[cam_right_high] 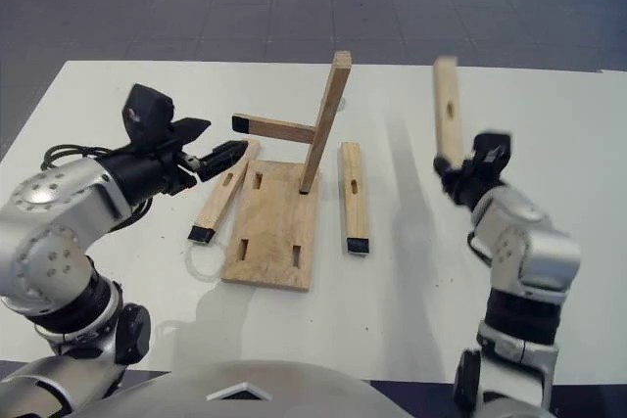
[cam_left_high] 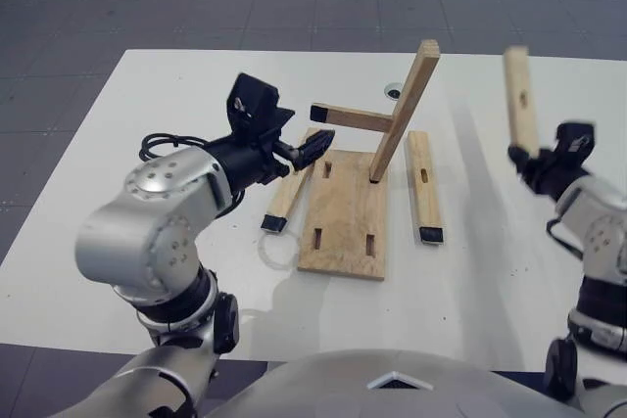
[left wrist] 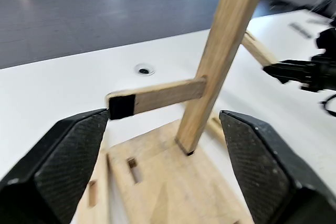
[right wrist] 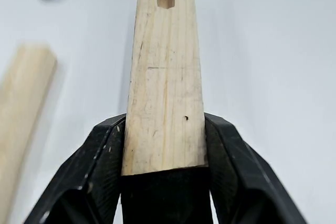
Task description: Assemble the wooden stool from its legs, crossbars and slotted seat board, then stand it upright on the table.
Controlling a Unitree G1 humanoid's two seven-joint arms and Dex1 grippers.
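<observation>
The slotted seat board [cam_left_high: 343, 214] lies flat on the white table [cam_left_high: 147, 95]. One leg [cam_left_high: 404, 110] stands tilted in its far right slot, and a black-tipped crossbar [cam_left_high: 351, 117] sticks out of that leg to the left. My left gripper [cam_left_high: 302, 132] is open, hanging just left of and below the crossbar's black tip [left wrist: 122, 106], touching nothing. A second leg [cam_left_high: 294, 181] lies along the board's left edge and a third leg [cam_left_high: 423, 188] lies to its right. At the right, my right gripper [cam_right_high: 453, 175] is shut on the lower end of a fourth leg [right wrist: 165, 77], held upright above the table.
A small round hole [cam_left_high: 393, 92] marks the table behind the standing leg. A black cable [cam_left_high: 162, 144] loops off my left forearm. Bare tabletop lies on the far left, along the near edge, and between the right-hand leg and my right arm.
</observation>
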